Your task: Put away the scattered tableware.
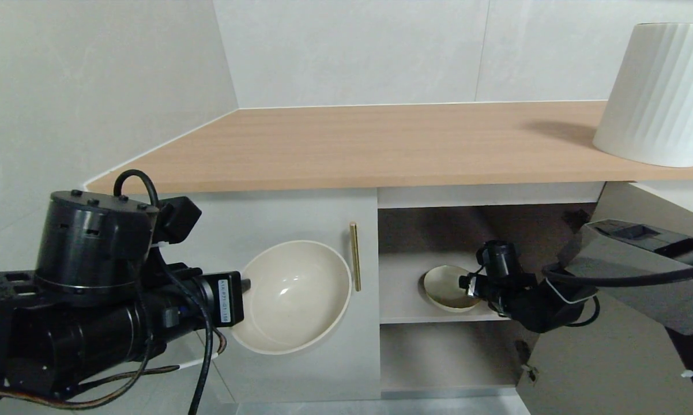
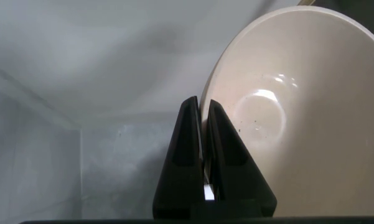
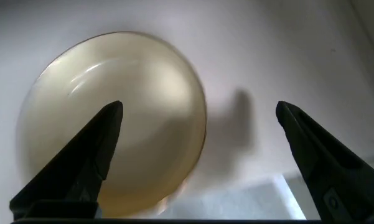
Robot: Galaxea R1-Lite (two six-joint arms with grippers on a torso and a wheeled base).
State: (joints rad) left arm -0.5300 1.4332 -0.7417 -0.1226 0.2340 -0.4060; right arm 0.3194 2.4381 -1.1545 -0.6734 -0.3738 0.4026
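— Cream bowl is hanging before the closed door, left fingers pinching its rim.
— Its shelf is lying rightward, right fingers standing apart beside the small bowl there.

Behind the black left claw sit a drum-shaped joint topped with screws, looping black cables and a white label. Behind the black, wedge-fingered right claw is a silver-grey casing.
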